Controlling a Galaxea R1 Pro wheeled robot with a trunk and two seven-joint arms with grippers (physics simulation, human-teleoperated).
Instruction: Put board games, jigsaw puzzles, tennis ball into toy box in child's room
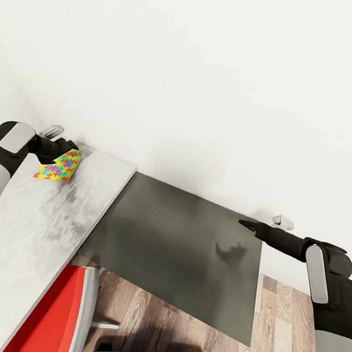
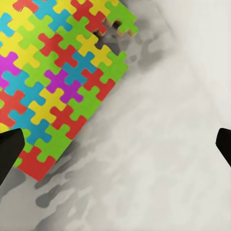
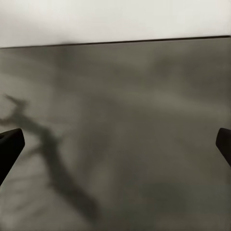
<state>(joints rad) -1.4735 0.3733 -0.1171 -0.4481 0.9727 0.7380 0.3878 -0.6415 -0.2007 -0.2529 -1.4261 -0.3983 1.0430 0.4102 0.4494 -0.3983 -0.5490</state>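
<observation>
White wall (image 1: 211,65) is seen behind one table (image 1: 22,217) from the head; one puzzle (image 1: 59,165) lies at its far corner, beside the left gripper (image 1: 63,148); one red chair (image 1: 54,315) stands below; at the left wrist, fingers (image 2: 9,151) are spread above the puzzle (image 2: 53,82); the right gripper (image 3: 115,144) is held released over the dark wing (image 3: 134,144).

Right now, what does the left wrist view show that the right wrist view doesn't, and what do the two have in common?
Left wrist view: a jigsaw puzzle lying on the light grey part of the table, partly between the open fingertips of the left gripper.

Right wrist view: the dark grey wing of the table meeting the white wall, with an arm's shadow cast on it.

Both: two dark fingertips spread wide at the picture's edges, gripping nothing, above the table.
</observation>
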